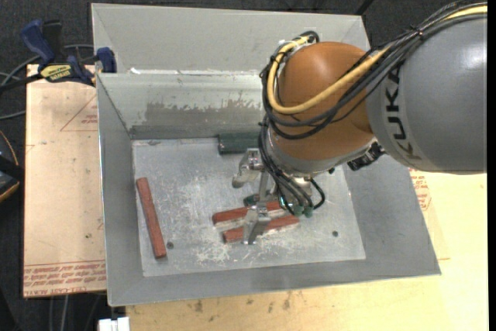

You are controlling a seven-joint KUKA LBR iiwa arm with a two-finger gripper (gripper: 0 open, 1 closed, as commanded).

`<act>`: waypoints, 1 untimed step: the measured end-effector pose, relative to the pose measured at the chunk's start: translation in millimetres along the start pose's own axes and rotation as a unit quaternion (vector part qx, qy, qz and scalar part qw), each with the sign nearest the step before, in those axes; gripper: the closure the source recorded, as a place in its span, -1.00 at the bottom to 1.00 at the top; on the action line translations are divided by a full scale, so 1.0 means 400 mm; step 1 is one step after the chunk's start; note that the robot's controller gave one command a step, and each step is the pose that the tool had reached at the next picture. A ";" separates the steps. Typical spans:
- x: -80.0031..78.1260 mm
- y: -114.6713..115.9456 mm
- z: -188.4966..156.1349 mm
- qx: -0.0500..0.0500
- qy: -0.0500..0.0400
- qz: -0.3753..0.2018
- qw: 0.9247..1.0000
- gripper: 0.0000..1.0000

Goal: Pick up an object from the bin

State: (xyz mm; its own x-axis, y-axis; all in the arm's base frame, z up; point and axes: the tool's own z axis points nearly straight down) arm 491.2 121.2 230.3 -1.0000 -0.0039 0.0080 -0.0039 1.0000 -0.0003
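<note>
Two red-brown sticks [225, 218] lie directly beneath the end effector [253, 232].

Two flat, reddish-brown rectangular bars [230, 217] lay side by side, close together, on the floor of the grey metal bin [186, 182] near its front middle, running roughly left to right and slightly slanted.

The claw [254, 227] is hanging low inside the bin [116, 167], directly over two red-brown flat bars [230, 217] lying near the front centre of the floor. A longer red-brown bar [151, 217] is lying well apart at the left. A dark block [236, 142] is resting against the rear wall.
</note>
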 end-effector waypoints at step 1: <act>-0.004 -0.002 -0.010 -0.001 -0.004 0.002 1.000 -1.00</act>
State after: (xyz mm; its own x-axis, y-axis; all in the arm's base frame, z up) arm 492.8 120.5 234.3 -1.0000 -0.0004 0.0002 -0.0004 1.0000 0.0009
